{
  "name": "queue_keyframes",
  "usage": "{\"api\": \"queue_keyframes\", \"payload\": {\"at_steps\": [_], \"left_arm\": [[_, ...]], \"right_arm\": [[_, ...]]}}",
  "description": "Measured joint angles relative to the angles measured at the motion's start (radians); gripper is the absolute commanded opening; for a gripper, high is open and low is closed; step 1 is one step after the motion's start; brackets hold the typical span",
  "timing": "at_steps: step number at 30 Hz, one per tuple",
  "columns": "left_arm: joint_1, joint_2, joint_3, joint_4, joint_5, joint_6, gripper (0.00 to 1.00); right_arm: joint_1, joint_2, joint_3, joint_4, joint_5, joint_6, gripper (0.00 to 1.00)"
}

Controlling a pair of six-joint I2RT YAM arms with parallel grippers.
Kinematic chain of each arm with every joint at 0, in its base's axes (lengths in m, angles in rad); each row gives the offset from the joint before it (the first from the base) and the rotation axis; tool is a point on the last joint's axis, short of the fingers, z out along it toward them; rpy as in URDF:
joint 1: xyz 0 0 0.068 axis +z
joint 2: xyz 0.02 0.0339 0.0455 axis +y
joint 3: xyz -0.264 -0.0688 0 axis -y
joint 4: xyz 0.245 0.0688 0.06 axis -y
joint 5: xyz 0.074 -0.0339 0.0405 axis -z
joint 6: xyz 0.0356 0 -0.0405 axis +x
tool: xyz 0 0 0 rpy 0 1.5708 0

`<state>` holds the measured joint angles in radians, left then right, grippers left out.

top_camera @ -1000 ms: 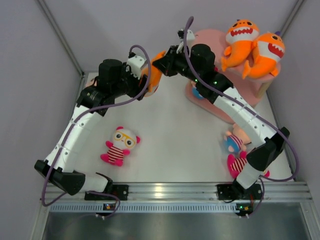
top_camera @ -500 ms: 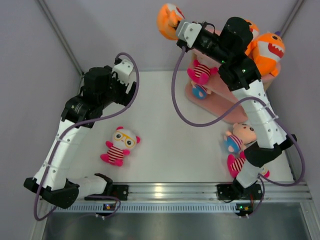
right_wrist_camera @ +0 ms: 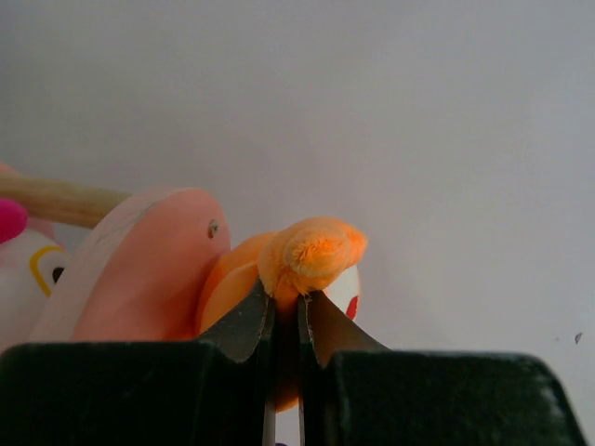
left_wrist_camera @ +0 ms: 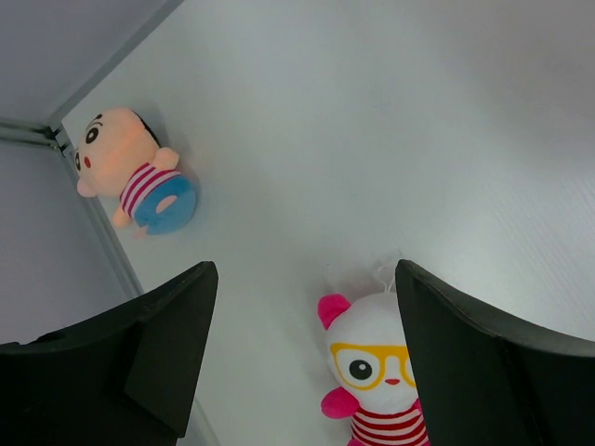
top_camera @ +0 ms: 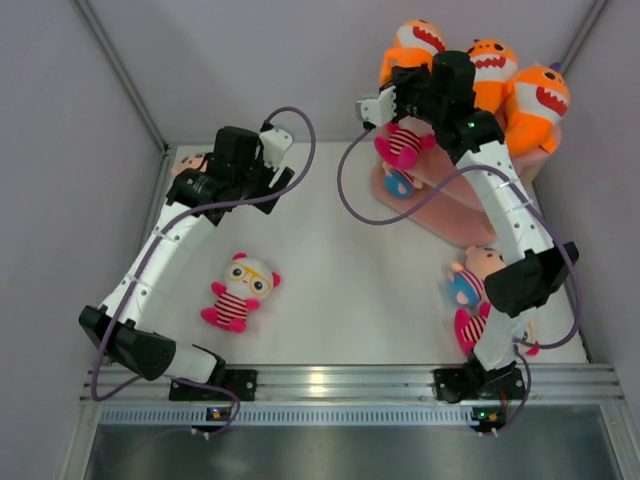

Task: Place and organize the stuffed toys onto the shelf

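The right claw (right_wrist_camera: 285,302) was pinched shut on a small tip of the orange shark (right_wrist_camera: 311,251) over the shelf's (top_camera: 440,222) top board, at one o'clock. Soft and light, the toy would likely dangle from so thin a hold, and its body looked the surer grip. The left claw (left_wrist_camera: 305,269) hung wide open, empty, at ten o'clock, and the right arm (top_camera: 500,200) hid whether the shark touched the board.

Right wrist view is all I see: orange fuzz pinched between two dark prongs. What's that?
Observer: An orange shark, held by the right end effector up beside two more sharks atop the pink shelf.
Operator: Any toys left on the table?
Observer: Yes, a white-faced doll with yellow glasses lies left of centre.
Operator: What's the other arm doing?
Observer: Its left end effector hangs open and empty above the table.
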<state>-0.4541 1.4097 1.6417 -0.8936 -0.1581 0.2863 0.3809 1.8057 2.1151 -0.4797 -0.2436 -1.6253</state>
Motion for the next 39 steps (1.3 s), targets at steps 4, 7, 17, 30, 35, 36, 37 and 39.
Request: {"api": "queue_keyframes", "payload": {"at_steps": [4,7,17,30,35,36,37,39], "left_arm": [[0.0,0.032,0.011,-0.006,-0.005,0.002,0.83],[0.0,0.043,0.027,-0.006,-0.005,0.002,0.83],[0.0,0.048,0.043,-0.006,0.004,0.002,0.83],[0.0,0.048,0.043,-0.006,0.003,0.005,0.83],[0.0,0.048,0.043,-0.006,0.003,0.005,0.83],[0.0,0.048,0.043,-0.006,0.004,0.005,0.83],[0.0,0.048,0.043,-0.006,0.004,0.005,0.83],[0.0,0.048,0.043,-0.006,0.007,0.005,0.83]], "right_arm": [[-0.002,-0.005,-0.068,-0.013,0.029,-0.104,0.0],[-0.002,-0.018,-0.123,-0.02,0.061,-0.164,0.01],[0.015,-0.085,-0.179,-0.047,0.169,-0.225,0.02],[0.051,-0.142,-0.239,-0.045,0.216,-0.199,0.48],[0.069,-0.146,-0.25,0.023,0.232,-0.183,0.99],[0.076,-0.153,-0.251,0.023,0.232,-0.17,0.99],[0.082,-0.156,-0.251,0.024,0.229,-0.158,0.99],[0.097,-0.163,-0.251,0.023,0.213,-0.129,0.99]]}}
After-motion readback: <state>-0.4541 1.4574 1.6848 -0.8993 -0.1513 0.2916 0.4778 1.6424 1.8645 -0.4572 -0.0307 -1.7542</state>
